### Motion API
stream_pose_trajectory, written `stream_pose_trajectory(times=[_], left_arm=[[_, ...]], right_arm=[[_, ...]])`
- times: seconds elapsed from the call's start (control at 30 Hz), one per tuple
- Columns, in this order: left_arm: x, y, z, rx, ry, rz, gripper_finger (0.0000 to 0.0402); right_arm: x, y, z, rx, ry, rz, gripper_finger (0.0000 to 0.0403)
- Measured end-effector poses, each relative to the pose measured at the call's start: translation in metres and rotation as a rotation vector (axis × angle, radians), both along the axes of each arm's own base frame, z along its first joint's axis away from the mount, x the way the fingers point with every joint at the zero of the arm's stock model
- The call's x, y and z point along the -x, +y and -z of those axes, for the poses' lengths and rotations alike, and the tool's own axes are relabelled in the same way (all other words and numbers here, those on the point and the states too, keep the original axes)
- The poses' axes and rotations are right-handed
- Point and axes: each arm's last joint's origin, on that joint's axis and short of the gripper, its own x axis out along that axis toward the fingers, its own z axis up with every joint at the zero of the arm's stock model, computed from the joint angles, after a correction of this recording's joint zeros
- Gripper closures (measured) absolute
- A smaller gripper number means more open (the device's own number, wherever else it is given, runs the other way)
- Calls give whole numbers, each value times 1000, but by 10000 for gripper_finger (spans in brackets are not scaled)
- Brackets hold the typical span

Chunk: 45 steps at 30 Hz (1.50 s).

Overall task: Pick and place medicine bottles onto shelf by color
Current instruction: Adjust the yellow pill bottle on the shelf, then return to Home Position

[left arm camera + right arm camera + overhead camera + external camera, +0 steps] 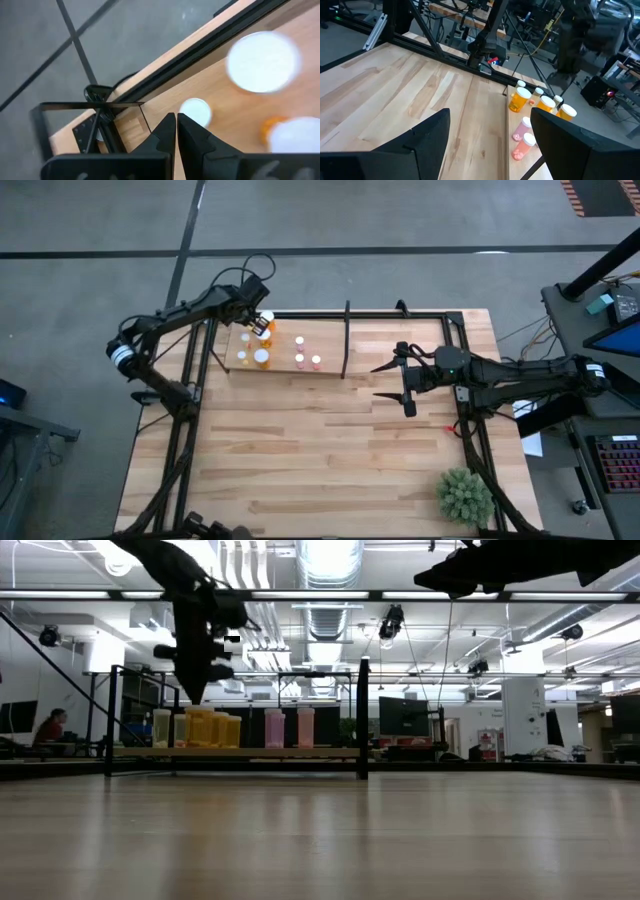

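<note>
The shelf (330, 352), a pale board, lies at the table's far left. On it stand medicine bottles with white caps: whitish ones (161, 728) at the left, orange ones (212, 728) in the middle, pink ones (289, 727) toward the right. My left gripper (194, 692) hangs shut just above the orange bottles, slanting down, with nothing between its fingers; in its wrist view white caps (262, 61) lie below the shut gripper (176, 127). My right gripper (385, 380) waits open to the right of the shelf, level and above the table, pointing at the bottles (522, 127).
A thin black post (347, 340) rises at the shelf's right end. Black frame rails (420, 312) run along the table's far edge. A green spiky plant (464, 496) stands at the near right corner. Bare tabletop (300, 450) spreads over the near half.
</note>
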Motion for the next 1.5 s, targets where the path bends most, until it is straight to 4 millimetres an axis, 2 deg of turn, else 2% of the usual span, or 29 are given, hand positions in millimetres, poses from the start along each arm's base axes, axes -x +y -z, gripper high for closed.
stream_pose_trajectory(times=[0.17, 0.23, 0.33, 0.43, 0.53, 0.63, 0.77, 0.87, 0.97, 1.17, 1.33, 1.4, 1.5], left_arm=[[6, -29, -33, -81, -73, 48, 402], [7, -51, -45, -114, -129, 100, 402], [5, -95, -56, -149, -224, 274, 402], [6, -146, -53, -207, -307, 564, 402], [16, -192, -36, -258, -423, 910, 402], [34, -218, -22, -346, -598, 1103, 402], [62, -226, -6, -420, -781, 1152, 402], [77, -223, 8, -444, -824, 1144, 402], [91, -221, 21, -462, -865, 1134, 402], [111, -218, 38, -516, -1001, 1114, 402], [114, -218, 57, -534, -1068, 1118, 402], [110, -219, 65, -535, -1065, 1128, 402], [103, -220, 76, -537, -1074, 1132, 402]], right_arm=[[0, 0, 1, 2, 1, 0, 136], [1, 0, 3, 8, 6, -1, 136], [4, 0, 7, 18, 7, -2, 136], [10, 0, 13, 20, -9, 2, 136], [18, -3, 17, 26, -23, 11, 136], [28, -7, 19, 5, -59, -2, 136], [45, -9, 21, -44, -114, 2, 136], [60, -8, 27, -61, -161, 11, 139], [84, -3, 29, -80, -280, 4, 145], [102, 1, 53, -152, -381, -6, 159], [111, 1, 64, -147, -464, 30, 166], [107, 0, 75, -155, -419, 60, 167], [106, -1, 77, -158, -406, 86, 168]])
